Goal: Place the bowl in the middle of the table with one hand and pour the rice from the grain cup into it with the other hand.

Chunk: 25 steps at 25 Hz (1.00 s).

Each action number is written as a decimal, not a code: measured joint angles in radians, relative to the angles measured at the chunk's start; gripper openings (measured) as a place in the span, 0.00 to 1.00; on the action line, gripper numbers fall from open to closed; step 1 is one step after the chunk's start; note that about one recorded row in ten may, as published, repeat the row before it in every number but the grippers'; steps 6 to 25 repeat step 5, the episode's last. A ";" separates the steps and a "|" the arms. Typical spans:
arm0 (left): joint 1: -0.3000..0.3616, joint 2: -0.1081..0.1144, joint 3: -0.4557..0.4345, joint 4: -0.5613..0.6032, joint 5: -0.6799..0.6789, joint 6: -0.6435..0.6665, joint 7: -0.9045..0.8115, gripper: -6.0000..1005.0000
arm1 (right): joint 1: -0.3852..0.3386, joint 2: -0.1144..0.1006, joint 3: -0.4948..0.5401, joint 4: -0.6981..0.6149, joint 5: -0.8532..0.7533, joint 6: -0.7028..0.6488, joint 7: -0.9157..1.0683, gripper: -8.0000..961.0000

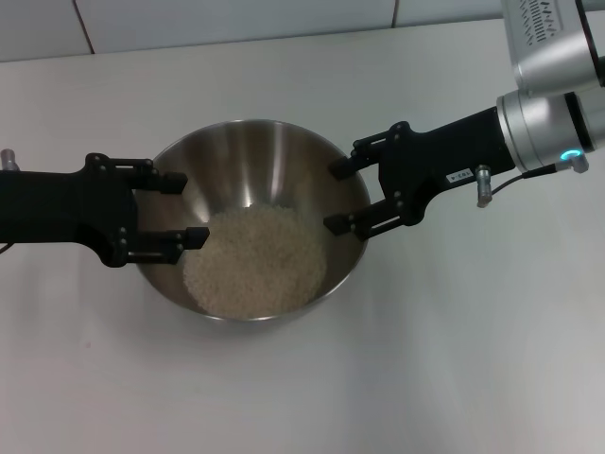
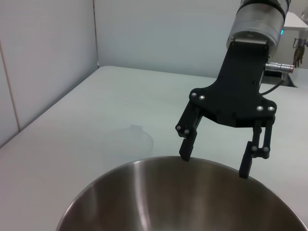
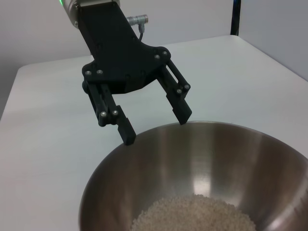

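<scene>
The steel bowl (image 1: 255, 151) stands in the middle of the white table (image 1: 454, 359) and holds a pale heap of rice (image 1: 255, 260). My left gripper (image 1: 194, 208) is open at the bowl's left rim, with its fingertips over the edge and nothing in it. My right gripper (image 1: 329, 197) is open at the right rim and empty. The left wrist view shows the bowl's wall (image 2: 144, 192) and the right gripper (image 2: 214, 164). The right wrist view shows the bowl (image 3: 240, 154), the rice (image 3: 192, 214) and the left gripper (image 3: 156, 129). The grain cup is not clearly in view.
A faint clear rounded outline (image 2: 134, 137) lies on the table beyond the bowl in the left wrist view; I cannot tell what it is. A tiled wall (image 1: 236, 19) runs along the table's far edge.
</scene>
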 joint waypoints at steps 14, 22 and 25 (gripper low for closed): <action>0.000 -0.001 0.000 0.000 0.000 0.000 -0.003 0.71 | -0.003 0.000 -0.001 -0.003 0.001 0.002 0.000 0.77; 0.000 -0.001 0.000 0.000 0.000 0.000 -0.003 0.71 | -0.003 0.000 -0.001 -0.003 0.001 0.002 0.000 0.77; 0.000 -0.001 0.000 0.000 0.000 0.000 -0.003 0.71 | -0.003 0.000 -0.001 -0.003 0.001 0.002 0.000 0.77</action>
